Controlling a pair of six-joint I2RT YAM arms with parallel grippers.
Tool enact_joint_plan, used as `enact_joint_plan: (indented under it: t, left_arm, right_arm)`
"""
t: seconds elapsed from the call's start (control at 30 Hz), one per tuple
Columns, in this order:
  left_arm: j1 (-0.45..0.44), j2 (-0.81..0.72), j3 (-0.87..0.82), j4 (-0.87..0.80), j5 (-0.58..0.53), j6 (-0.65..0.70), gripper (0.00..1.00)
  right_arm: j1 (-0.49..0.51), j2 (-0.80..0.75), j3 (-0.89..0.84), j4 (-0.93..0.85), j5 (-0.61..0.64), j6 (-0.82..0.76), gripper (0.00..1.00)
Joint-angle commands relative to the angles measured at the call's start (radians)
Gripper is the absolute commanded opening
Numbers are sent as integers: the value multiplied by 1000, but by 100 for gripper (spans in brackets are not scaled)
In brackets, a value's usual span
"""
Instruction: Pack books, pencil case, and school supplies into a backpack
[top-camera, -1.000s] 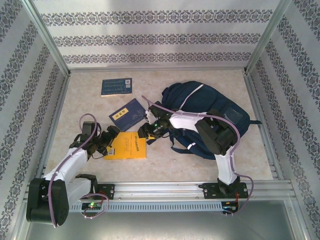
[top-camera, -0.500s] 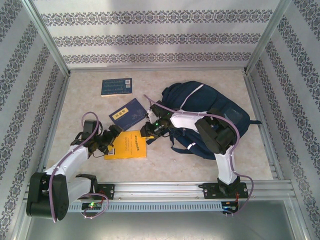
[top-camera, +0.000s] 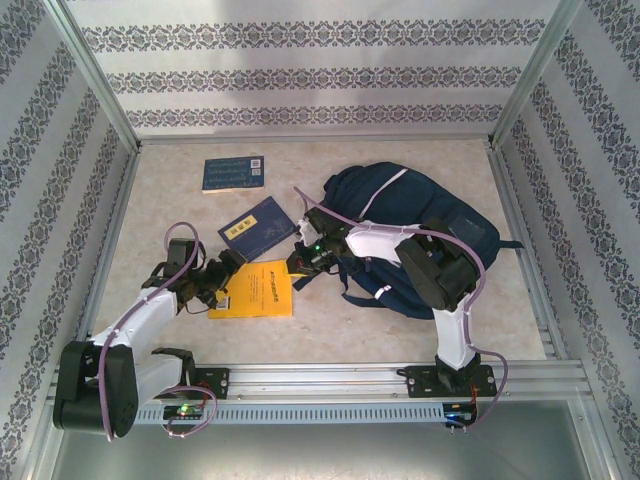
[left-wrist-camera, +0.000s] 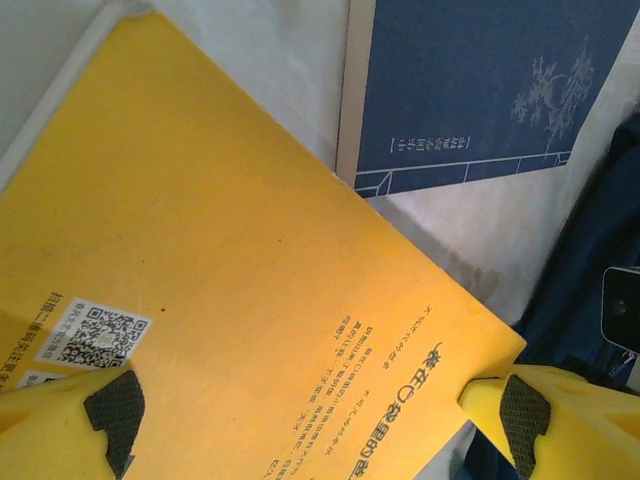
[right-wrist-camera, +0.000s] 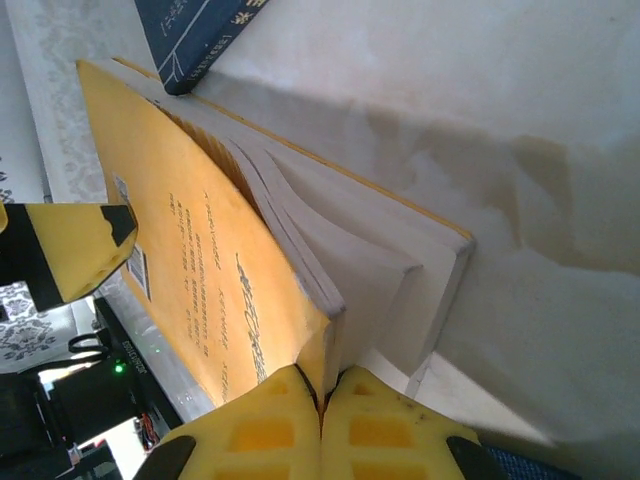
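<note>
The left arm (top-camera: 150, 318) was angled forward and to the right from its base, held low, with the elbow bent. The left gripper (left-wrist-camera: 320, 410) stood wide open, its two dark pads (left-wrist-camera: 115, 405) far apart (one at each lower corner of the wrist view) and gripping nothing. The right arm (top-camera: 440, 275) stood up from its base, folded sharply at the elbow, with the forearm pointing left. The right gripper (right-wrist-camera: 321, 385) was closed, its yellow fingers (right-wrist-camera: 265, 430) pressed flat together and pinching the lifted cover corner of the yellow book (right-wrist-camera: 200, 260).
</note>
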Motion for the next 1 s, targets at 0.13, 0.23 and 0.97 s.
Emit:
enact_joint_plan:
  t: [0.13, 0.23, 0.97]
  left_arm:
    - [-109, -88, 138, -408, -143, 228, 100]
    - [-198, -120, 202, -448, -195, 272, 100]
    - [-906, 255, 619, -698, -995, 808, 100]
  right_arm:
    - [-31, -57, -77, 228, -150, 142, 0]
    - [-49, -74, -126, 365, -184, 285, 0]
    - [-170, -128, -91, 174, -222, 312, 0]
